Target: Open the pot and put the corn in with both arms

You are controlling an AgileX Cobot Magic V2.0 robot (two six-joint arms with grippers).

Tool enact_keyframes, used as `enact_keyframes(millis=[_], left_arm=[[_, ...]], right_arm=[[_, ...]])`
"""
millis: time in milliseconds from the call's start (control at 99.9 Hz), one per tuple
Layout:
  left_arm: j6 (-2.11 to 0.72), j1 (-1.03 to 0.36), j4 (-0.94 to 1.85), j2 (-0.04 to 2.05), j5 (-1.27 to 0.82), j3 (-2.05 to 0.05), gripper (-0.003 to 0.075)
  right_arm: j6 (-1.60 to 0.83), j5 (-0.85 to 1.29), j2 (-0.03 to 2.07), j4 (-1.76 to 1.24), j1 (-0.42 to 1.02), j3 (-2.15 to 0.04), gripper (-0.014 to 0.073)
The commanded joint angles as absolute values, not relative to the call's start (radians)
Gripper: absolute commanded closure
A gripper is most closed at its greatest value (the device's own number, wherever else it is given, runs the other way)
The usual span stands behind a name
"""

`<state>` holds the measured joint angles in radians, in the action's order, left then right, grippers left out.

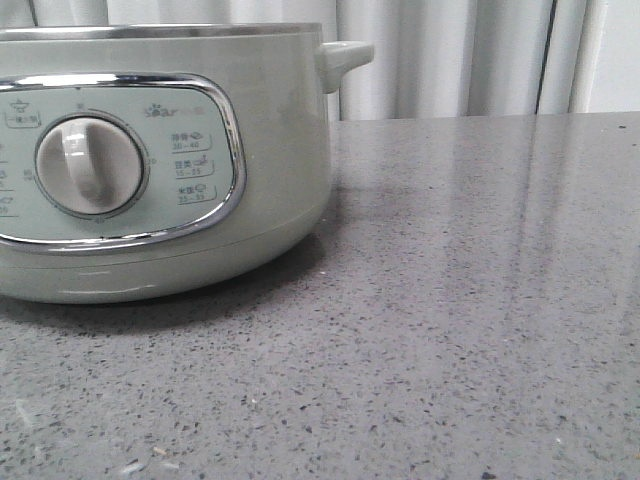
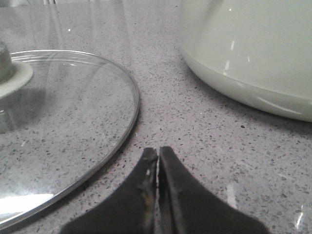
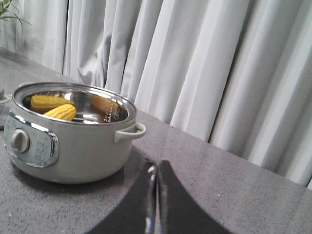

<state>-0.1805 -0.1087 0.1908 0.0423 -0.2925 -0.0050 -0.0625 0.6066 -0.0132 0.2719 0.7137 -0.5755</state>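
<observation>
The pale green pot (image 1: 270, 150) fills the left of the front view, with its beige dial (image 1: 90, 166) and side handle (image 1: 343, 57). In the right wrist view the pot (image 3: 83, 146) stands open, and the yellow corn (image 3: 60, 112) lies inside against the steel wall, which mirrors it. The glass lid (image 2: 63, 122) lies flat on the counter beside the pot (image 2: 253, 53) in the left wrist view. My left gripper (image 2: 157, 152) is shut and empty, low over the counter between lid and pot. My right gripper (image 3: 156, 166) is shut and empty, to the right of the pot.
The grey speckled counter (image 1: 480, 300) stretches to the right of the pot. White curtains (image 3: 204, 63) hang behind the counter. A green plant (image 3: 7, 9) shows at the far corner in the right wrist view.
</observation>
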Motion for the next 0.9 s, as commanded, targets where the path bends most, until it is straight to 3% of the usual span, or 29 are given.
enact_keyframes(millis=[0, 130, 420, 630, 891], left_arm=[[-0.173, -0.113, 0.196, 0.055, -0.224, 0.022, 0.0741], [-0.173, -0.113, 0.196, 0.055, -0.224, 0.022, 0.0741], [-0.173, -0.113, 0.196, 0.055, -0.224, 0.022, 0.0741], [-0.173, -0.113, 0.196, 0.055, -0.224, 0.022, 0.0741], [-0.173, -0.113, 0.196, 0.055, -0.224, 0.022, 0.0741]], right_arm=[[-0.071, 0.523, -0.015, 0.31, 0.69, -0.547, 0.0647], [-0.071, 0.405, -0.015, 0.335, 0.589, -0.402, 0.0647], [-0.061, -0.092, 0.005, 0.111, 0.173, -0.035, 0.0647], [-0.061, 0.025, -0.003, 0.092, -0.01, 0.025, 0.0647], [-0.061, 0.231, -0.032, 0.084, -0.032, 0.028, 0.0647]])
